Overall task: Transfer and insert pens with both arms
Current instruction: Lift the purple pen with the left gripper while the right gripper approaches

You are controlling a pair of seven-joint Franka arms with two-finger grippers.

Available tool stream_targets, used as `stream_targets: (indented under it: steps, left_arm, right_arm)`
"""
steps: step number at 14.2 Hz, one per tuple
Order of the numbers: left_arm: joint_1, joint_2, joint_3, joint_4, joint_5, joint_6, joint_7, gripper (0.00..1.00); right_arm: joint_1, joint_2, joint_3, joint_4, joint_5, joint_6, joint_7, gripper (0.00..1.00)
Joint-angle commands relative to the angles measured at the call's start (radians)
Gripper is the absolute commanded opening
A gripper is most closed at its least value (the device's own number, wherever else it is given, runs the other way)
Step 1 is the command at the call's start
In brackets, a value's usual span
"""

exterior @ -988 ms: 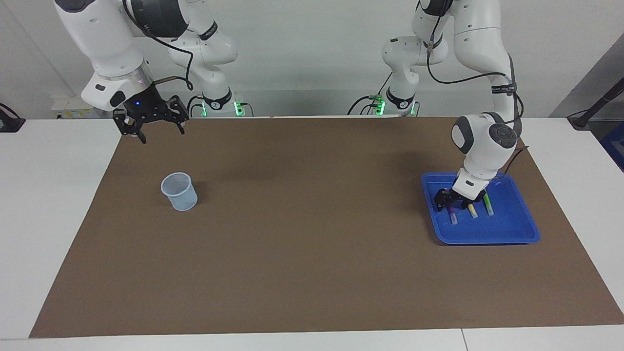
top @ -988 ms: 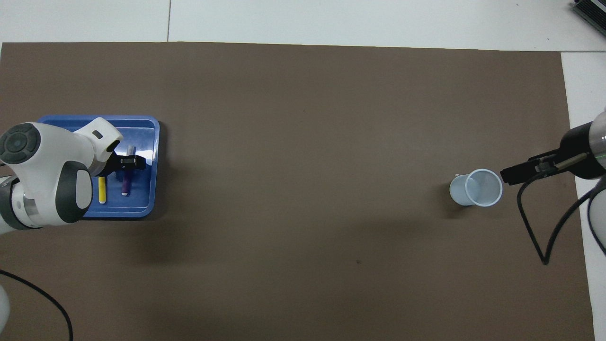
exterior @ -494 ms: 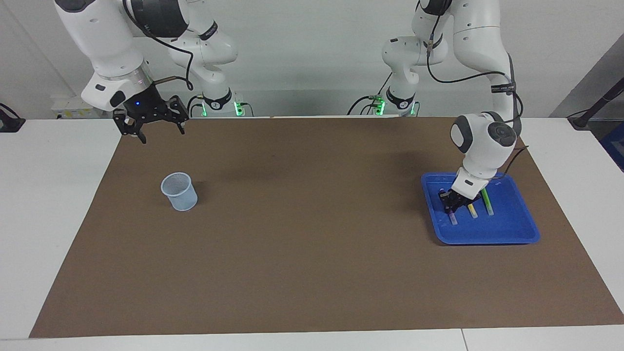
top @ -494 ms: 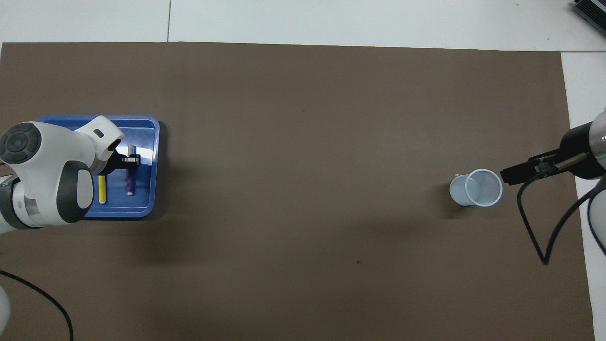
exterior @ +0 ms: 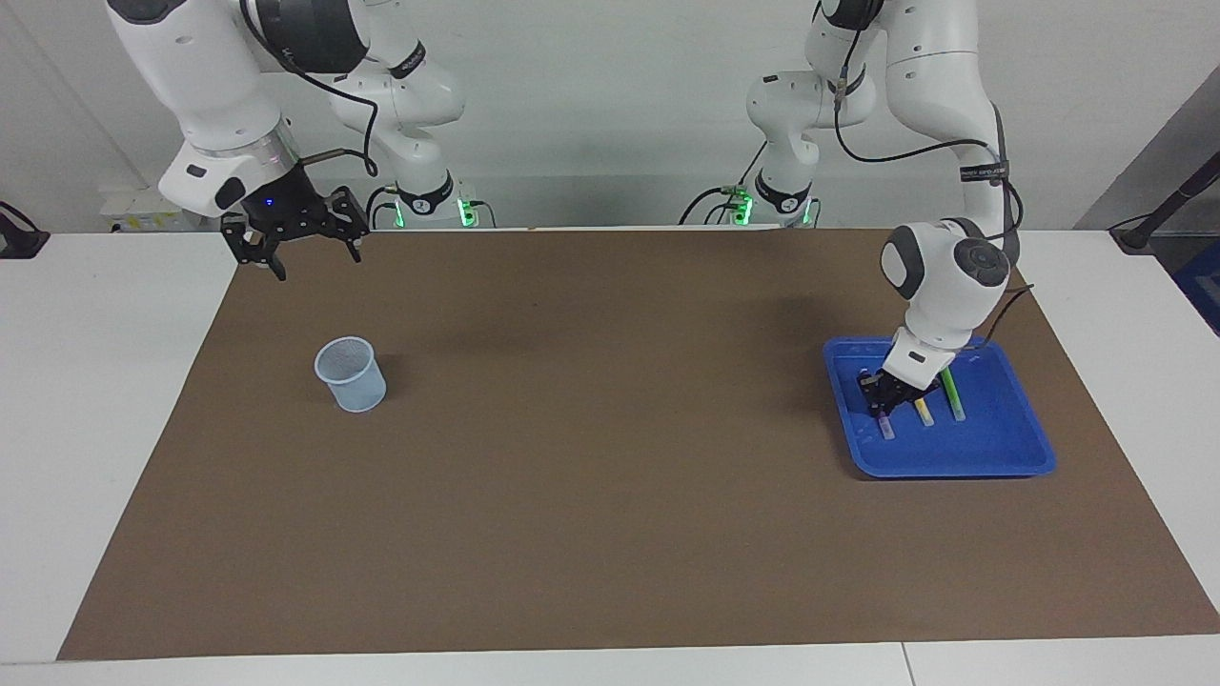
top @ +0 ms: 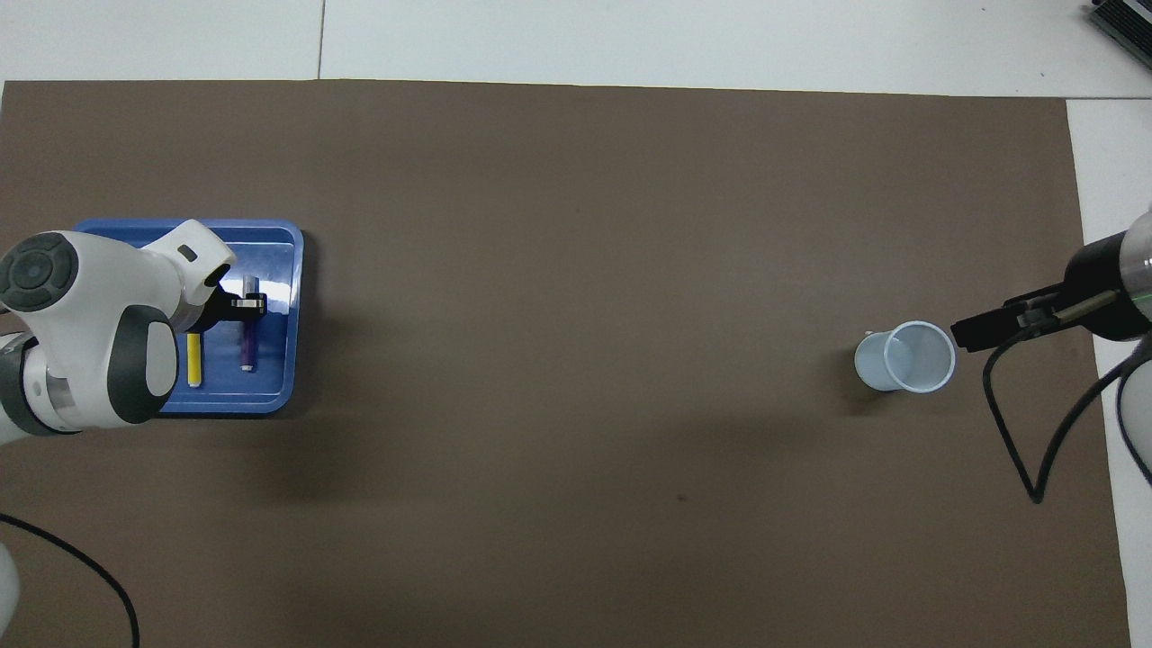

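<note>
Three slim marker pens lie side by side in a shallow blue plastic tray [exterior: 991, 457] at the left arm's end of the brown table mat [exterior: 610, 457]. The left gripper [exterior: 879, 400], black and two-fingered, is down inside the tray at the purple pen [exterior: 885, 423], its fingers drawn in close around the pen's barrel. The pen's whitish end sticks out from under the gripper on the side away from the robots, and the pen lies on the tray floor. Just beside the gripper, toward the tray's outer edge, lies the yellow pen [exterior: 923, 412], and next to that the green pen [exterior: 953, 396], partly covered by the white wrist. From overhead the same gripper [top: 241, 304] crosses the purple pen [top: 245, 346], with the yellow pen [top: 194, 360] beside it and the green one hidden under the arm.

Well apart from it, the right gripper [exterior: 303, 250] waits in the air over the mat's corner at the right arm's end, fingers spread wide, holding nothing. A translucent pale-blue plastic cup [exterior: 352, 374] stands upright on the mat, below and near that gripper.
</note>
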Motion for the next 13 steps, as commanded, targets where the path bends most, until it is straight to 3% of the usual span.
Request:
stream_targets:
  steps: [1,5,9,13]
  left_arm:
    - [-0.007,0.004,0.015,0.048,-0.012,-0.08,0.002,0.0]
    - [-0.007,-0.005,0.015,0.156,-0.013,-0.238,-0.015,0.0]
    - [-0.021,-0.039,0.002,0.197,-0.016,-0.326,-0.194,0.0]
    - [-0.029,-0.098,-0.003,0.205,-0.173,-0.374,-0.383,0.0]
  right_arm:
    - [0.001,-0.017,0.003,-0.007,-0.007,-0.024,-0.006,1.0]
    - [0.008,-0.037,0.011,-0.006,-0.007,-0.022,-0.002,1.0]
    - [-0.001,-0.049,0.009,-0.011,-0.007,-0.021,-0.014,1.0]
    - [0.008,-0.08,0.011,-0.072,0.031,-0.019,-0.002,1.0]
